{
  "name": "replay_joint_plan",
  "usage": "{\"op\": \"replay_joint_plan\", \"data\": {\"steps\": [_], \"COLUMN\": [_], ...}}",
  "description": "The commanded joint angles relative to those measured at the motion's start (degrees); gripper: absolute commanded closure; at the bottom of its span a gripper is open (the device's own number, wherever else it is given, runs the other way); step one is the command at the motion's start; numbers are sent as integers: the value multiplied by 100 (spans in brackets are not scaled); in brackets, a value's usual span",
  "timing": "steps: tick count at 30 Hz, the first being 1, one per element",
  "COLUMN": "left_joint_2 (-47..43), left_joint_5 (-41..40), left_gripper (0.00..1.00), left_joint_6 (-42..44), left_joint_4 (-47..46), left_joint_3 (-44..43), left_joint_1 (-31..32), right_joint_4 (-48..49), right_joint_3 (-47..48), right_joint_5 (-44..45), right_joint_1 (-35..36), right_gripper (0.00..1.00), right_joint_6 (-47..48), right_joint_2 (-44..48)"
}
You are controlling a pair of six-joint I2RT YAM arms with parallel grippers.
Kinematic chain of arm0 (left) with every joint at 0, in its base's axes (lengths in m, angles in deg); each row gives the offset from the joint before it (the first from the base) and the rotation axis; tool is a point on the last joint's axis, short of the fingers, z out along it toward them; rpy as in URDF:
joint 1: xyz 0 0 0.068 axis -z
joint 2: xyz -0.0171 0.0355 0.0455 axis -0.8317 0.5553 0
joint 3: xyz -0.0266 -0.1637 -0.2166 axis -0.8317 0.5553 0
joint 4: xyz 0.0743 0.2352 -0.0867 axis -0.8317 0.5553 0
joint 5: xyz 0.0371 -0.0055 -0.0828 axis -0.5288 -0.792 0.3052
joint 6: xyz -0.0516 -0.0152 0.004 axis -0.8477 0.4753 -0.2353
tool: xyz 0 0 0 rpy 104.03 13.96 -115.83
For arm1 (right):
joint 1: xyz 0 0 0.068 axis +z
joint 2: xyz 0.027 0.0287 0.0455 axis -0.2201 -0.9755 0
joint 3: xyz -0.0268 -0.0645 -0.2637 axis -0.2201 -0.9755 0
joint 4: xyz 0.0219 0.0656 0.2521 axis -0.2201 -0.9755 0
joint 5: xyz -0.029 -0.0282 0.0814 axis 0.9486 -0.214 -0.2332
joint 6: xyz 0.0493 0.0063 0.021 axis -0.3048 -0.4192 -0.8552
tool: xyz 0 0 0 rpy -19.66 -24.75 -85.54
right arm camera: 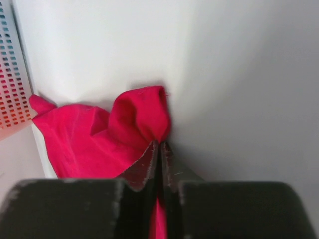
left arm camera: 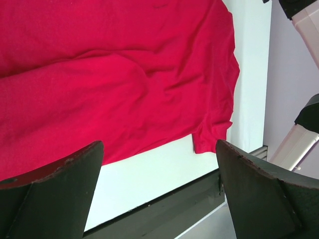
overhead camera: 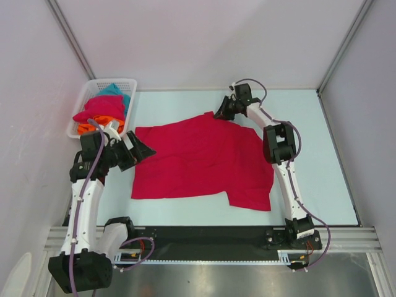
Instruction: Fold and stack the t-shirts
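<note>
Pale table (overhead camera: 322,161), crimson t-shirt (overhead camera: 198,164) flat, long axis seemingly left-right, far edge pinched in right gripper (right arm camera: 159,145); left gripper (overhead camera: 141,148) agape.

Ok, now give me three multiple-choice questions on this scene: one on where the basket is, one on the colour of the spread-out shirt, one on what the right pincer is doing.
1. Where does the basket stand?
A. at the far left corner of the table
B. at the near right corner
C. in the middle of the table

2. What colour is the shirt spread flat?
A. teal
B. orange
C. red

3. How is the right pincer?
A. wide open over bare table
B. shut on the shirt's far edge
C. inside the basket

Answers:
1 A, as the top view shows it against the far left corner.
2 C, as the cloth is plain red in every view.
3 B, as the right wrist view shows the fingers pressed together with red cloth pinched between them.
</note>
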Motion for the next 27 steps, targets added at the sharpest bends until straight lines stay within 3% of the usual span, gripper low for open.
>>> {"op": "replay_joint_plan", "data": {"steps": [1, 7, 19, 27], "left_joint_2": [6, 24, -90, -178], "left_joint_5": [23, 5, 22, 49], "left_gripper": [1, 0, 1, 1], "left_joint_6": [58, 76, 93, 120], "left_joint_4": [-298, -377, -483, -483], "left_joint_3": [82, 214, 407, 486], "left_joint_1": [-38, -30, -38, -38], "right_joint_4": [-203, -360, -809, -993], "right_joint_3": [-6, 29, 29, 370], "right_joint_5": [-40, 302, 1822, 2008], "right_joint_1": [65, -14, -102, -94], "right_gripper": [100, 100, 100, 100], "right_joint_6": [48, 276, 847, 918], "right_joint_2": [-319, -91, 1087, 1281]}}
